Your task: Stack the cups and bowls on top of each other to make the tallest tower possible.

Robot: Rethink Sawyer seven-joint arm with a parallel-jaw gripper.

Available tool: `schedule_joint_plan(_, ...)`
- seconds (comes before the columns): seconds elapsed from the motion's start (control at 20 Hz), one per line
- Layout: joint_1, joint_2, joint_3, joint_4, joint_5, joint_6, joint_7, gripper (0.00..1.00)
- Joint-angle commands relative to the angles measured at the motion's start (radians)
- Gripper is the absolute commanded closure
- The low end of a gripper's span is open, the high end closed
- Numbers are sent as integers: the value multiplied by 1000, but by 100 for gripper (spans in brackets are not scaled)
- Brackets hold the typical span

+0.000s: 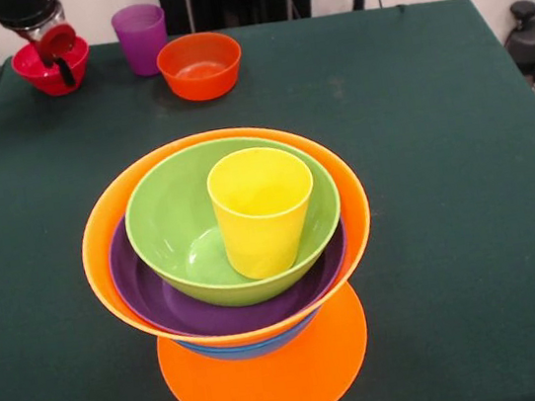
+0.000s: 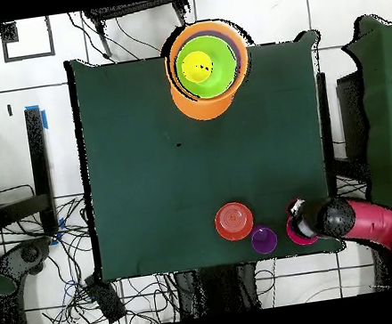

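On the dark green cloth-covered surface [image 1: 438, 137] the tower [image 1: 232, 265] stands near the middle of one edge, the edge opposite the one where the loose pieces sit. Its base is a large glossy orange plastic bowl turned upside down [image 1: 273, 379], a blue plastic bowl [image 1: 238, 348] shows as a thin rim above it, then comes a second large orange bowl standing upright [image 1: 104, 243], a wide shallow purple bowl [image 1: 204, 314] nested in that, a medium green bowl [image 1: 176, 223] inside the purple one, and an opaque yellow plastic tumbler [image 1: 261, 211] standing upright in the green bowl, leaning slightly against its wall. Along the opposite edge sit three loose pieces: a small orange-red plastic bowl [image 1: 200, 65], a translucent purple plastic tumbler [image 1: 141, 39] just beside it, and, at the corner, a small pink-red plastic bowl [image 1: 51, 66]. The tool [image 1: 54, 46] on the red and black arm [image 2: 379, 222] reaches into the pink-red bowl, a red tip inside its rim; whether its fingers are apart, together or clamped on the bowl's wall cannot be told from either view.
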Motion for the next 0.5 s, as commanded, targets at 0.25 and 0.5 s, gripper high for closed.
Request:
schedule_joint_plan(0.25, 25, 104, 53, -55, -88, -135, -84, 0)
schedule_joint_plan(0.5, 29, 100, 50, -63, -87, -127, -91, 0)
